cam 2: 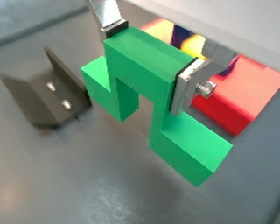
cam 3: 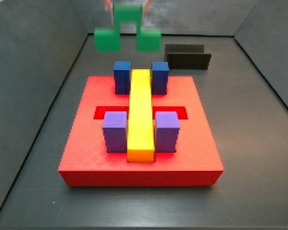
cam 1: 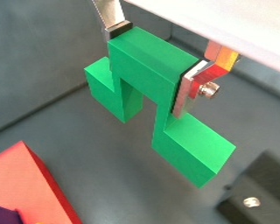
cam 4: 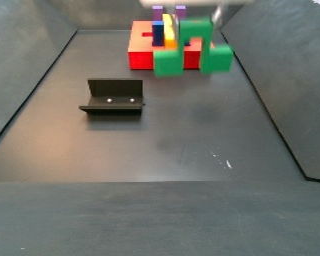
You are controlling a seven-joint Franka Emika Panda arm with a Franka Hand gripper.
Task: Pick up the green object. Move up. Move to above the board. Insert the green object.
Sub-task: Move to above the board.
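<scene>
Gripper (cam 1: 154,59) clamps the green object (cam 1: 154,103) by its raised centre, legs hanging free, aloft beyond the board (cam 3: 140,153), ready for carrying over.

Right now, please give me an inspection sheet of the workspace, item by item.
Surface: dark grey floor, bare in the middle.
Job's things: green object lifted off the floor; board carries a yellow bar, blue blocks and purple blocks.
Clutter: fixture standing on the floor.
Gripper: gripper clamped on the green object's raised centre.
Cables: nothing seen.
Surroundings: grey walls around the floor.
</scene>
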